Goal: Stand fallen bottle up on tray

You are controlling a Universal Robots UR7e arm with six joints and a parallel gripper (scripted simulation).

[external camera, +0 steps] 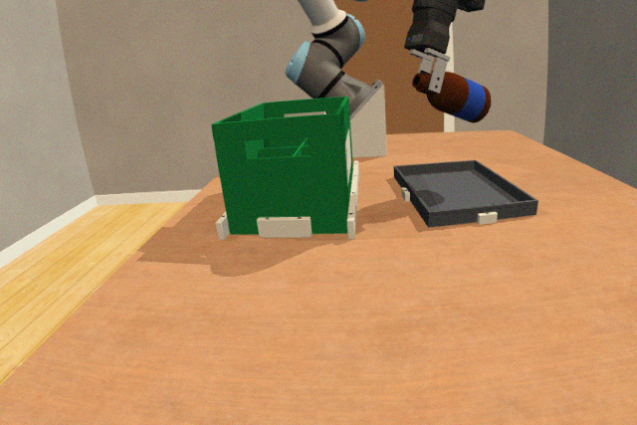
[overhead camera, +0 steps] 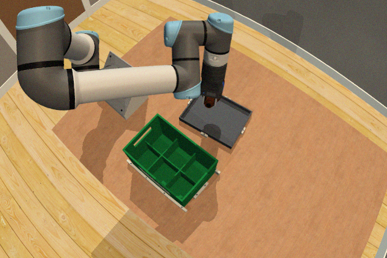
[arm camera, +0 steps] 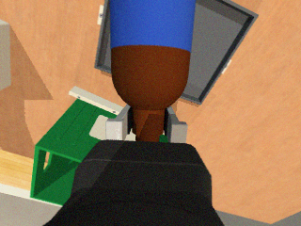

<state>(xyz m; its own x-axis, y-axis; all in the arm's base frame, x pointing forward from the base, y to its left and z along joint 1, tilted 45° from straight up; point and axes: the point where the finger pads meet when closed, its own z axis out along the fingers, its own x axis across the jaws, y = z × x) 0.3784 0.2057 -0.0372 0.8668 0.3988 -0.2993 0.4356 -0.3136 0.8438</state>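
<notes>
My gripper (external camera: 433,82) (arm camera: 148,114) (overhead camera: 211,99) is shut on the neck of a brown bottle (external camera: 456,96) (arm camera: 150,71) (overhead camera: 209,101) with a blue label. The bottle hangs high in the air above the dark grey tray (external camera: 514,204) (overhead camera: 228,124) (arm camera: 213,56), tilted, its base pointing down and away from the gripper. The tray is empty and lies flat on the table to the right of the green crate (external camera: 283,178) (overhead camera: 170,158) (arm camera: 61,155). In the top view the gripper's body hides most of the bottle.
The green crate has several empty compartments and stands on pale feet left of the tray. The arm's grey mounting block (overhead camera: 124,105) (external camera: 367,126) stands behind the crate. The brown table top ends at the wooden floor on the left.
</notes>
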